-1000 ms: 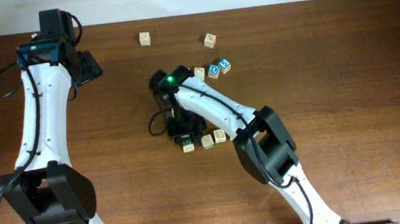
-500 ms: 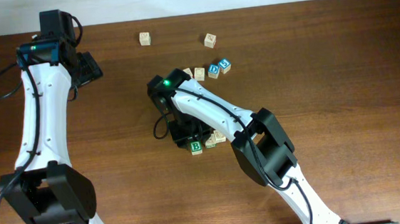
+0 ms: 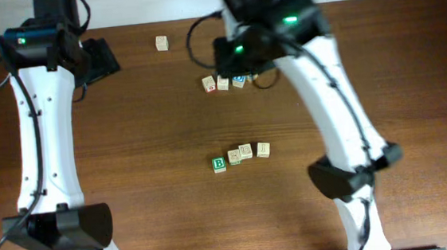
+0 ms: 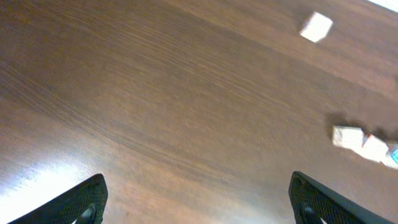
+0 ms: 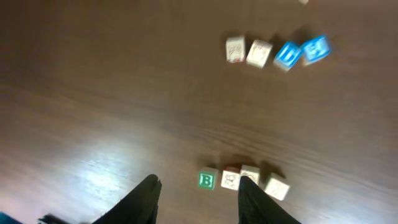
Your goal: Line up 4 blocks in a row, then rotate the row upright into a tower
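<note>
A robotics lab, it seems — two white arms (image 3: 37, 140) at a wooden table (image 3: 150, 210).

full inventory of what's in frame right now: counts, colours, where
row of blocks: 4, one green-and-white B at the left end and three pale wood, table centre
pale blocks: 2, pale wood, far cluster, left of the blue ones
blue blocks: 2, blue-faced, right end of that cluster
lone blocks: 2, pale wood, far edge, apart from the rest
table: 1, dark brown wood
left gripper: 1, black fingers, open, empty, far left
right gripper: 1, black fingers, open, empty, raised above the blocks
</note>
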Tool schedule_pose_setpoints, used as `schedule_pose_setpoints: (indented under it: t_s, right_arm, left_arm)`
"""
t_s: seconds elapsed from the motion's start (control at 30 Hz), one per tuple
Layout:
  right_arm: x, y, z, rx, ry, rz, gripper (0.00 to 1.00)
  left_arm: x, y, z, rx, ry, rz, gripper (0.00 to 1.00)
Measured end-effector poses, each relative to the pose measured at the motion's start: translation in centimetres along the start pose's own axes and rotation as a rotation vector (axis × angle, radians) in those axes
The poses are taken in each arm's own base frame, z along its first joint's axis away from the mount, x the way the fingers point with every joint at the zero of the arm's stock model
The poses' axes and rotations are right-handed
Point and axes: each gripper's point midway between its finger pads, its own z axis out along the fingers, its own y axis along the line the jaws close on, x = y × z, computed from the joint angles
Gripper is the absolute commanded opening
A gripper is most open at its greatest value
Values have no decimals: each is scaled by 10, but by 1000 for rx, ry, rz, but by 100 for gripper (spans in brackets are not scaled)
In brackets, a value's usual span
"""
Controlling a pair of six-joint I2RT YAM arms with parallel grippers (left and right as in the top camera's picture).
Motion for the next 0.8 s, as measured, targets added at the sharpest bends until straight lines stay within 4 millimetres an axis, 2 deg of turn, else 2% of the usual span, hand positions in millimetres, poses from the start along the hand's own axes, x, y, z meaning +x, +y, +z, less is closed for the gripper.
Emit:
schedule_pose_setpoints:
  t_s: [0.03,0.1,0.17,0.2,0.23,0.27,0.3,0.37,0.4,0.47,0.53,0.63,0.73,0.8]
  right_arm:
    - [0,-2,-32,3,-59,-7,42]
    - [6,-6,-72,16,-130,-13,42]
    - [39,-21,-127,69,-183,-7,42]
    - [57,-31,-132,100,-158,4,41]
    - [71,-40,-124,130,-107,16,38]
    - [84,-49,-105,167,-33,35,36]
    - [95,-58,-80,204,50,54,34]
    - [118,-77,-11,259,221,87,33]
    - [132,-83,22,264,291,99,33]
    - [142,-86,55,233,316,108,32]
    - [172,-88,94,171,380,132,29]
    - [189,-82,123,79,394,172,26]
    - [215,-69,147,-4,423,179,28]
    - [222,-51,153,-34,422,145,29]
  left_arm:
    - [7,-4,-10,9,6,18,91]
    - [25,-6,-24,10,42,50,90]
    - [46,-9,-41,10,86,91,90]
    - [50,-12,-42,12,93,99,90]
    - [53,-15,-42,13,99,101,91]
    - [57,-19,-41,13,108,103,92]
    - [64,-27,-39,16,123,110,91]
    - [86,-44,-31,8,173,128,88]
    - [101,-52,-23,-3,208,138,88]
    - [118,-60,-5,-21,244,139,87]
    - [137,-66,18,-40,283,129,87]
    - [144,-75,46,-21,278,91,86]
    - [119,-91,74,88,185,-3,84]
    - [95,-88,90,136,122,-74,84]
